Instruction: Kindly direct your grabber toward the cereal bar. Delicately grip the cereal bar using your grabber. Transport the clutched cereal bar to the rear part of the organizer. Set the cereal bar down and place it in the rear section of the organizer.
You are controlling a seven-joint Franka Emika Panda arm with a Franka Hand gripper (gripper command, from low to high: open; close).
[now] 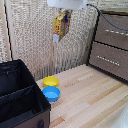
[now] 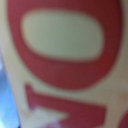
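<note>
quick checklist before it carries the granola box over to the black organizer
1. Granola box held by the end effector: ok, it hangs below the white head, high off the table.
2. Finger contact: cannot tell, the fingers are hidden; the wrist view shows only red lettering.
3. Box lifted clear of the yellow bowl and blue bowl: ok.
4. Organizer open at the top: ok.
5. Box above the organizer: not ok, the organizer lies toward the exterior view's left.
6. Rear section free: cannot tell, its inside is dark.

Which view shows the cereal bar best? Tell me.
The exterior view: the whole cereal bar hangs from the gripper, high above the table. The wrist view shows only a blurred close-up of its red lettering.
</note>
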